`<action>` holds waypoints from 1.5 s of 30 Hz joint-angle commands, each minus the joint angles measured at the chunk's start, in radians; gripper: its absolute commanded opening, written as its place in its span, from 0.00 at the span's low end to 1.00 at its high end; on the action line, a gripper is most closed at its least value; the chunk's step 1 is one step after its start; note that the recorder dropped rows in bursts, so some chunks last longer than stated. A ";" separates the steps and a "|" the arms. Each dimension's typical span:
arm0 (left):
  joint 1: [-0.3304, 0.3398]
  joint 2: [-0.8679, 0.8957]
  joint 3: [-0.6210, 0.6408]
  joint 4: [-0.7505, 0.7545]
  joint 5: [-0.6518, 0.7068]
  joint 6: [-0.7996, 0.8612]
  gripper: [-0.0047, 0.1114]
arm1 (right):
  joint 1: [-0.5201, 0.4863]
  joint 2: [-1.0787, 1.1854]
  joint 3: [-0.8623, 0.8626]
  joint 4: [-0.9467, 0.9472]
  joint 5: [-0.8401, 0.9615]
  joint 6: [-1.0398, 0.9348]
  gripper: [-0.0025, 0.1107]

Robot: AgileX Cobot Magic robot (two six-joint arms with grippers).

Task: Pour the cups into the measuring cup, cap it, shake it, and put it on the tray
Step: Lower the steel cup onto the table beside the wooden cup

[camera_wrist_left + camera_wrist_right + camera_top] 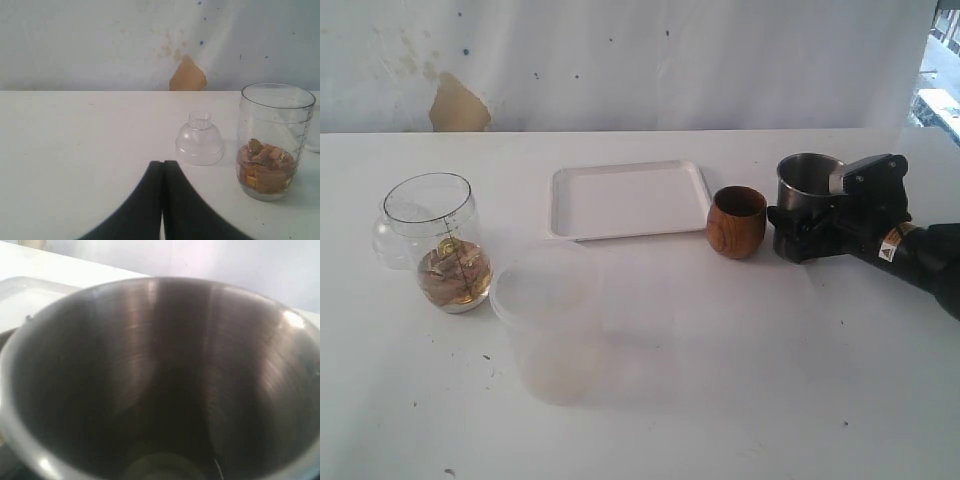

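The measuring cup (445,245) stands uncapped at the left of the table, with brown and yellow pieces in its bottom (272,142). Its clear domed cap (200,140) lies beside it on the table. The white tray (630,200) is at the middle back. To the tray's right stands the brown wooden cup (737,221), then the steel tumbler (808,180), upright on the table. My right gripper (800,228) is shut on the tumbler's lower body. The tumbler's bare steel inside (160,365) fills the right wrist view. My left gripper (163,162) is shut on nothing, short of the cap.
A big frosted plastic tub (555,320) stands in front of the tray, just right of the measuring cup. A white sheet with a tan stain (458,105) hangs behind the table. A corner of the tray (25,295) shows past the tumbler's rim.
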 commanded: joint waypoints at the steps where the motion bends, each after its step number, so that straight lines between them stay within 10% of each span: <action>1: 0.000 -0.003 -0.003 -0.002 -0.008 -0.003 0.04 | 0.002 0.006 0.002 0.014 0.084 -0.010 0.76; 45: 0.000 -0.003 -0.003 -0.002 -0.008 -0.003 0.04 | 0.002 -0.161 0.009 -0.269 0.357 0.228 0.83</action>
